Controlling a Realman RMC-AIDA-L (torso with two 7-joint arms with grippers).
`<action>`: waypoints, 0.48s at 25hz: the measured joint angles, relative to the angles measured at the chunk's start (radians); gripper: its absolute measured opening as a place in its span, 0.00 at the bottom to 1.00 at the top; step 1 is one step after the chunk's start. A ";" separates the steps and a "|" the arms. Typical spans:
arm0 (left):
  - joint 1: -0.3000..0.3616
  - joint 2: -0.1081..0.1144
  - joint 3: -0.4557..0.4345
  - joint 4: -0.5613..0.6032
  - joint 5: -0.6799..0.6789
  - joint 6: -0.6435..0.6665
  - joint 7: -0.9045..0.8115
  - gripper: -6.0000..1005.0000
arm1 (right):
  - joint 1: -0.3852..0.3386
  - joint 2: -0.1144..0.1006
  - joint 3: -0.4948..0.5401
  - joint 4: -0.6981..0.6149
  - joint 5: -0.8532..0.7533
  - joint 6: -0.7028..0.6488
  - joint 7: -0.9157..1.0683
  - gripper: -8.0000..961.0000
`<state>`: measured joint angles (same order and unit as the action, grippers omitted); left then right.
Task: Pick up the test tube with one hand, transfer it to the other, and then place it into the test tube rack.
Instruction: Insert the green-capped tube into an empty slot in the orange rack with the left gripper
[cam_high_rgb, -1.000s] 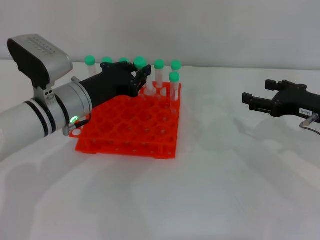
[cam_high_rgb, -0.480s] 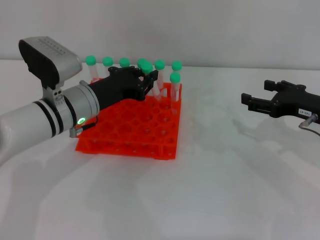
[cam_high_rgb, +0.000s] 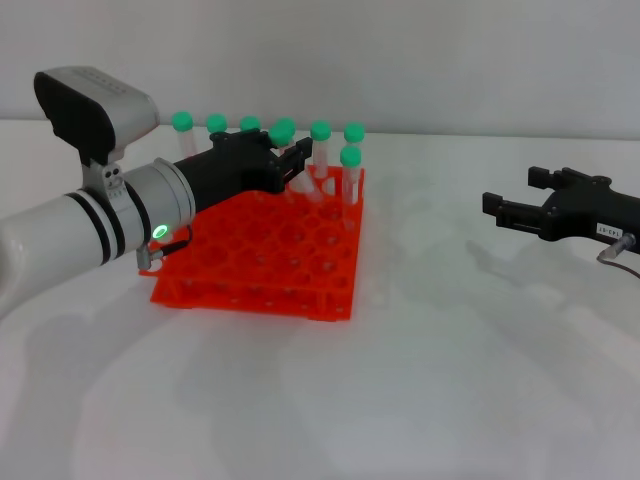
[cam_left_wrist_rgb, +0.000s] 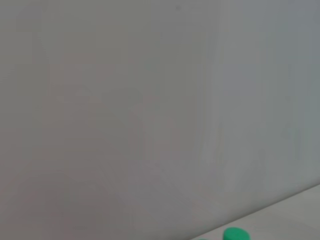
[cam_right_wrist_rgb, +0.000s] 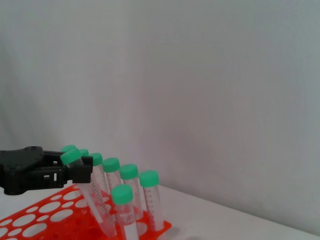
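My left gripper (cam_high_rgb: 290, 160), the large black one on a silver wrist with a green light, reaches over the back of the orange-red test tube rack (cam_high_rgb: 250, 270). It is opening around the test tube (cam_high_rgb: 300, 170) just below its green cap. The tube leans, with its tip down among the back holes. In the right wrist view the same test tube (cam_right_wrist_rgb: 92, 200) slants from the left gripper (cam_right_wrist_rgb: 75, 172) down into the test tube rack (cam_right_wrist_rgb: 40, 215). My slim black right gripper (cam_high_rgb: 512, 188) hovers open and empty, far to the right of the rack.
Several other green-capped tubes (cam_high_rgb: 349, 170) stand upright along the rack's back row and right column, close around the leaning one. A green cap (cam_left_wrist_rgb: 235, 233) shows at the edge of the left wrist view. A pale wall rises behind the white table (cam_high_rgb: 430, 380).
My left arm has shifted a little right and toward the back of the rack, carrying the tube with it. The tube now leans more. The right gripper has barely moved.
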<state>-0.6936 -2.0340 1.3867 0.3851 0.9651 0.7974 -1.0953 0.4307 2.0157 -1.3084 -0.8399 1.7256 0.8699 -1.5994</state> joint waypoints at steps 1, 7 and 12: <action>-0.001 0.000 0.000 0.000 0.000 -0.005 -0.003 0.34 | 0.000 0.000 0.000 0.001 0.000 0.000 0.000 0.89; -0.003 -0.001 0.000 0.001 0.000 -0.012 -0.004 0.42 | 0.002 0.000 0.000 0.013 0.000 0.000 -0.003 0.89; -0.003 -0.001 0.000 0.008 0.000 -0.034 -0.001 0.59 | 0.005 0.000 0.000 0.020 0.000 0.000 -0.004 0.89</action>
<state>-0.6966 -2.0352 1.3866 0.3927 0.9650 0.7637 -1.0963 0.4359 2.0157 -1.3084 -0.8194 1.7257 0.8698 -1.6035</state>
